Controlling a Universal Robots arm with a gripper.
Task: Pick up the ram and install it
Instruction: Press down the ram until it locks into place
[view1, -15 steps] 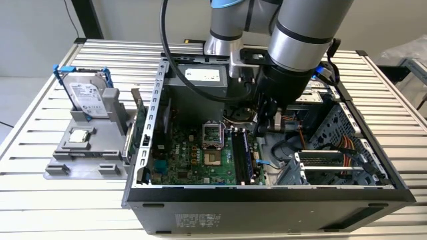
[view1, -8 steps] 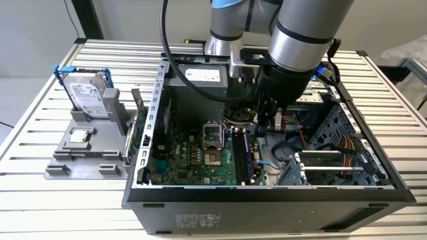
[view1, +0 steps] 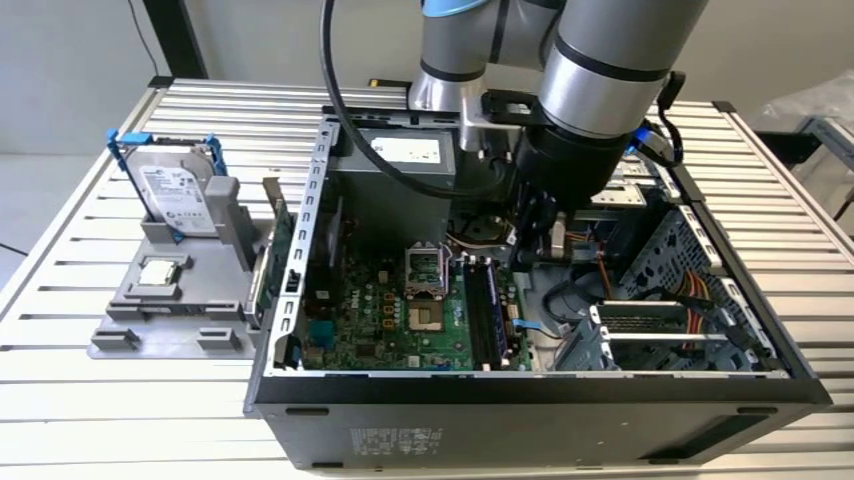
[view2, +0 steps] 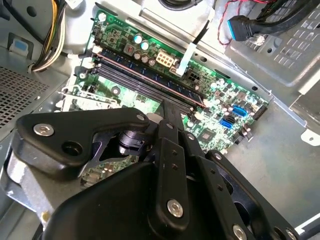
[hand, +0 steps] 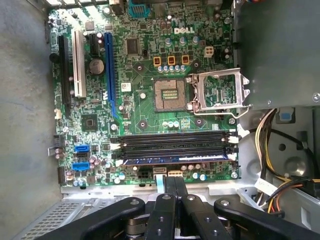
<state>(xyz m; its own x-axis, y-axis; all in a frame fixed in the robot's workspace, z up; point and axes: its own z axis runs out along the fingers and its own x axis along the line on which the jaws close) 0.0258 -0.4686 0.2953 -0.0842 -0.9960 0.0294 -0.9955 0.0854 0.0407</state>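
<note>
Arm (view1: 607, 70): reaching down into the open computer case (view1: 534, 395), wrist low over the motherboard (hand: 145, 107).
Gripper (hand: 174, 181): fingers (hand: 168, 192) drawn narrow, almost together, with nothing seen between them; tip close above the memory slots in both wrist views (view2: 170, 107).
Ram (hand: 175, 159): judged to be the long dark-blue strip standing in the slot nearest the board's edge, beside the row of small capacitors; same strip in the second wrist view (view2: 145, 72) and in the exterior view (view1: 483, 305). Not in the gripper.
Neighbouring slots (hand: 175, 141): three black ones just beside the ram, bare.
Latches: white clips (hand: 118, 161) at both ends of the ram's slot; impossible to tell whether snapped fully home.
Processor socket (hand: 169, 95): empty, metal frame (hand: 220, 92) swung open next to it.
Holder (view1: 174, 300): grey, on the table (view1: 80, 420) at the exterior view's left, well apart from the gripper; carries the hard drive (view1: 174, 190) upright and the processor chip (view1: 160, 270) lying flat.
Progress, as a judgement: pick-up and carry done, stick in its slot; only full seating unconfirmed.
</note>
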